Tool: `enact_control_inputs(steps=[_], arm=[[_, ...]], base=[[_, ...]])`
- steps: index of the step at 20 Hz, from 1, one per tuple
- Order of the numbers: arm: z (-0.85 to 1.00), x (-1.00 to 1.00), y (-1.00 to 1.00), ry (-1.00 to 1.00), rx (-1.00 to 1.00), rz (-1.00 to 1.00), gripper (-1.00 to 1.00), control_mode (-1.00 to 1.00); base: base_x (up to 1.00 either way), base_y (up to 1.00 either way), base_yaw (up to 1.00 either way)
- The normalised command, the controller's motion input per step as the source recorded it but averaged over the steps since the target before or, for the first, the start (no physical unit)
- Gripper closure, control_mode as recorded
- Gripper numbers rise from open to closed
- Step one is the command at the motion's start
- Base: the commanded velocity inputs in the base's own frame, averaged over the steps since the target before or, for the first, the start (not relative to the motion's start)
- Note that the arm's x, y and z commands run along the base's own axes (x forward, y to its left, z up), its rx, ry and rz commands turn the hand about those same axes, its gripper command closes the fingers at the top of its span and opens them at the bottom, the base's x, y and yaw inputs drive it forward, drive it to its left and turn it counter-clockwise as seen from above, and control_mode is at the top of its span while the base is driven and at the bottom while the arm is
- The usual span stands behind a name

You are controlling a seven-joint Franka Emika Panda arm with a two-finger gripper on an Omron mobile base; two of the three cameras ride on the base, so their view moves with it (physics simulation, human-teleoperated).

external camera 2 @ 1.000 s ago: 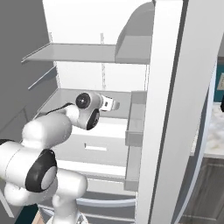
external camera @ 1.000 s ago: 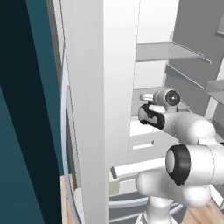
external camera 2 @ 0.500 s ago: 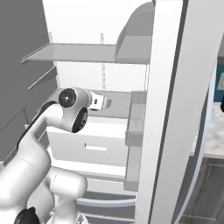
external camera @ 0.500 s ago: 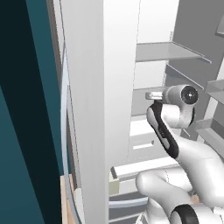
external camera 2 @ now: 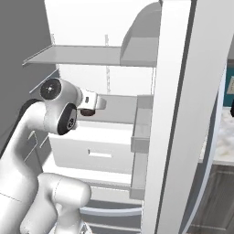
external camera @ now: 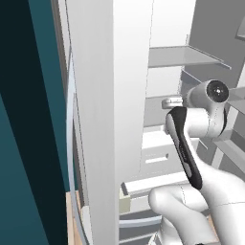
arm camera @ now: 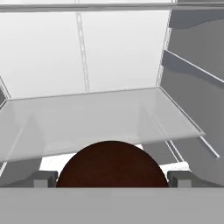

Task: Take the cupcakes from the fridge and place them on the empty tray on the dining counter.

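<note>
- The fridge (external camera 2: 178, 114) stands open, its white inside lit, and the white arm reaches into it at mid height.
- In the hand view a round dark-brown cupcake (arm camera: 112, 164) sits low in the middle of the frame, right between the two grey fingertips (arm camera: 43, 178) that show at lower left and lower right.
- The pincer (arm camera: 112, 179) is spread wide, one tip on either side of the cupcake with no gap on either side. The pads touch the wrapper; it is held between them, clear of the shelf.
- The cupcake is held in the pincer, centred between the tips. Being round, it has no long axis to line up with; it is already gripped, and I judge the coming move is to carry it away out of the fridge.
- Beyond the cupcake a glass shelf (arm camera: 100, 118) runs across the middle of the hand view, with the white back wall behind it.
- In the right base view the pincer (external camera 2: 93, 104) shows left of centre, with a small dark shape under it that could be the cupcake; it is too small to be sure.
- In the left base view the hand (external camera: 173, 102) pokes out right of centre, past the edge of the door.
- A pale drawer (external camera 2: 98, 148) sits below the hand in the right base view.
</note>
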Motion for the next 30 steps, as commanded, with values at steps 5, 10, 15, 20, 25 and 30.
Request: enact_control_inputs(steps=[5, 10, 15, 20, 25, 30], arm=[[0.02, -0.41, 0.04, 0.12, -0.01, 0.03, 1.00, -1.00], [0.00, -0.21, 0.22, 0.07, 0.00, 0.04, 1.00, -1.00], [0.00, -0.08, 0.15, 0.03, 0.00, 0.01, 1.00, -1.00], [0.00, -0.04, 0.00, 0.00, 0.00, 0.00, 1.00, 1.00], [0.00, 0.00, 0.00, 0.00, 0.00, 0.00, 1.00, 1.00], [0.00, 0.00, 0.00, 0.00, 0.00, 0.00, 1.00, 1.00]], base=[[0.00, 0.00, 0.00], [0.00, 0.00, 0.00], [0.00, 0.00, 0.00], [-0.10, 0.00, 0.00], [-0.98, 0.00, 0.00], [-1.00, 0.00, 0.00]])
